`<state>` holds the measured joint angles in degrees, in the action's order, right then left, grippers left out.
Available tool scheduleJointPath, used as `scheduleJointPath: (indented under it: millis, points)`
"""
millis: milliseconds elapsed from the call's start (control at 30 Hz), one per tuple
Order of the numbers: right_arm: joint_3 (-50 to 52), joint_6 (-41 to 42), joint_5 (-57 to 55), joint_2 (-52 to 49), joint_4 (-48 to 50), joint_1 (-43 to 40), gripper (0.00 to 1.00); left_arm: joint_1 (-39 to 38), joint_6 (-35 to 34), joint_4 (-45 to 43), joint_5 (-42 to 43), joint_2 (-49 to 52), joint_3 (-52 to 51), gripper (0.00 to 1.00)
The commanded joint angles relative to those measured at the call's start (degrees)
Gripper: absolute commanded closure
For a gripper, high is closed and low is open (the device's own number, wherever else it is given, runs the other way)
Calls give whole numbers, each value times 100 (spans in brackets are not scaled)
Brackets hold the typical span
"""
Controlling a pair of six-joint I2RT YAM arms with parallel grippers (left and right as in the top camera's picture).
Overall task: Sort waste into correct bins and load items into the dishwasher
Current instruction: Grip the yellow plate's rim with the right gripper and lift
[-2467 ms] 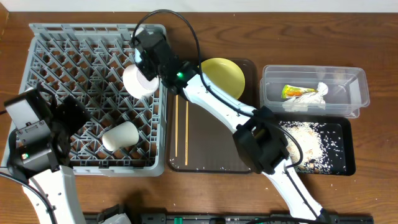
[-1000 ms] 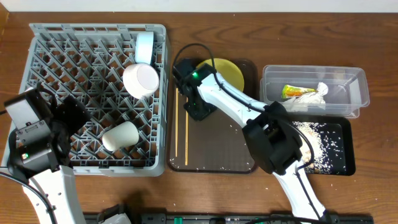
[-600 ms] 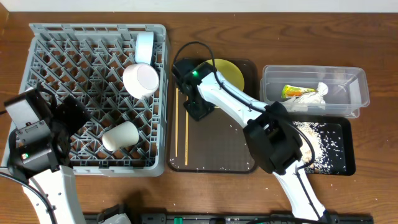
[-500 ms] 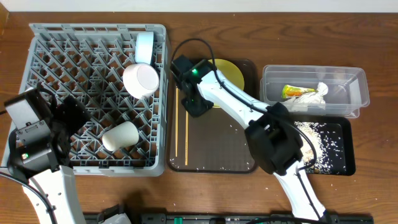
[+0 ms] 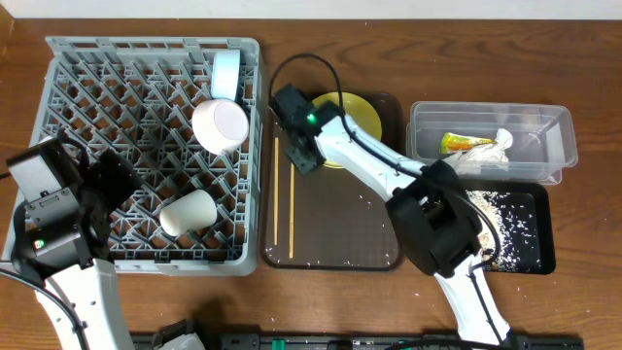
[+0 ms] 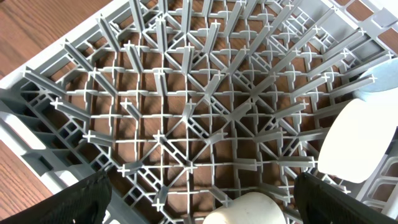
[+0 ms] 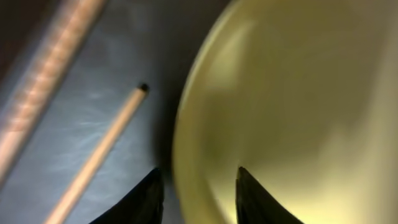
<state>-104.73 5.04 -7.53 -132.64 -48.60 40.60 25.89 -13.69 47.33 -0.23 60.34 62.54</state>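
The grey dish rack [image 5: 97, 97] holds the white bowl [image 5: 220, 124], the light-blue cup [image 5: 225, 73] and the white cup [image 5: 188, 212], which lies on its side. The yellow plate [image 5: 358, 115] lies at the back of the brown tray [image 5: 340, 233]. Two chopsticks [image 5: 283, 199] lie along the tray's left side. My right gripper [image 5: 303, 151] is open at the plate's left edge. In the right wrist view its fingers [image 7: 202, 196] straddle the plate's rim [image 7: 280, 112], beside a chopstick [image 7: 102, 152]. My left gripper [image 6: 199, 202] is open above the rack [image 6: 186, 112], left of the white cup [image 6: 245, 213].
The clear tub [image 5: 428, 146] at the right holds the orange-and-green wrapper [image 5: 459, 143] and the white tissue [image 5: 496, 148]. In front of it the black tray [image 5: 539, 248] holds the rice crumbs [image 5: 491, 219]. The bowl's edge shows in the left wrist view [image 6: 357, 140].
My right gripper left the rack, crossed to the brown tray, and has moved back and slightly right until its fingers are at the yellow plate's left rim. The left arm has not moved.
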Motion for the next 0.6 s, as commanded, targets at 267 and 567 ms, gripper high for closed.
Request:
scheduleJointPath:
  millis: [267,567]
  points:
    - [-149,46,695,341,-85,-192,99,35,-11,0,-44,-4,79,5]
    - [-901,1379,3689,1978,968,-560,99,35,-11,0,-44,-4,79,5]
